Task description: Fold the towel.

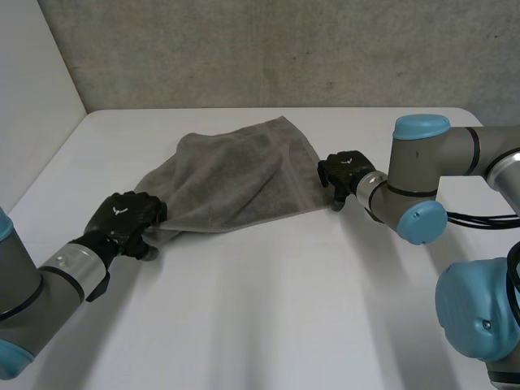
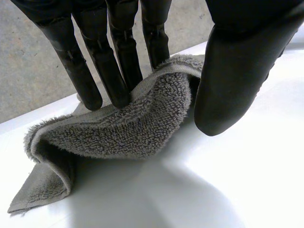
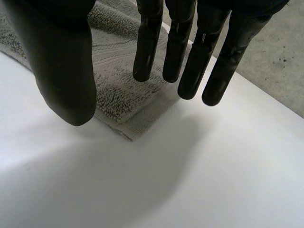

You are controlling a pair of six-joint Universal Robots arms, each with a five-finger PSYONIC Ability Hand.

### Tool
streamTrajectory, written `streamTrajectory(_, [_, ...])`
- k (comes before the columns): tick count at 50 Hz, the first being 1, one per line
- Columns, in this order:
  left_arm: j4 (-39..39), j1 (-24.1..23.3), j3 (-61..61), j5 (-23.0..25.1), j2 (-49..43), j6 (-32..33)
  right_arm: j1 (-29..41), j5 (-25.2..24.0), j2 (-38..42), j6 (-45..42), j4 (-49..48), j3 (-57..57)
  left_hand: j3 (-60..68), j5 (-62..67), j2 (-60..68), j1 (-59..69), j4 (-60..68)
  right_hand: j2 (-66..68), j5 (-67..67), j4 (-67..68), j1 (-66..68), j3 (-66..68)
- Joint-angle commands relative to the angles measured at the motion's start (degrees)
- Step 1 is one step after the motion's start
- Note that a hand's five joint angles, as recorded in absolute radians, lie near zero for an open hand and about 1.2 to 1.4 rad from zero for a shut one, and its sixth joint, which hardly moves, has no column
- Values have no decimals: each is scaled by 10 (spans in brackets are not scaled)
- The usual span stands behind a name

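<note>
**Head view.** A grey terry-cloth towel (image 1: 231,183) is lying loosely spread on the middle of the white table (image 1: 260,309). Its long axis is running slantwise from a bunched near-left end up to a far-right corner, which is pointing toward the grey speckled wall (image 1: 284,49). The left hand (image 1: 126,215), ending the left arm (image 1: 49,280), is sitting on the near-left end, with its fingers curling over the cloth. The right hand (image 1: 345,172), ending the right arm (image 1: 431,171), is sitting at the towel's right-hand corner.

**Left wrist view.** The left hand (image 2: 114,71) is pinching the towel (image 2: 133,128). Its straight fingers are bearing on one side of a raised fold, and the thumb (image 2: 232,71) is closing against the fold's end. The fold is arching off the table (image 2: 213,190) with a hollow beneath it. A flat corner is trailing onto the table surface beyond the fingertips.

**Right wrist view.** The right hand (image 3: 61,61) is hanging over the towel (image 3: 114,90) with its fingers straight and held apart from the thumb, gripping nothing. The cloth is lying flat on the table (image 3: 190,180) under the palm. Its hemmed corner is pointing outward between the thumb tip and the fingertips.
</note>
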Motion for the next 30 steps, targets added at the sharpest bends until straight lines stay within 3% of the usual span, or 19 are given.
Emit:
streamTrajectory(1, [0,-1,0,-1,0,0,0,1,7,3,-4,-2,-28,-2,-19,-4,-18,-20,-11,-21,-21,-21])
streamTrajectory(30, [0,-3,0,-1,-4,0,2,26,22,16,-48,-13,-28,-2,-19,-4,-18,27,36,27,26,26])
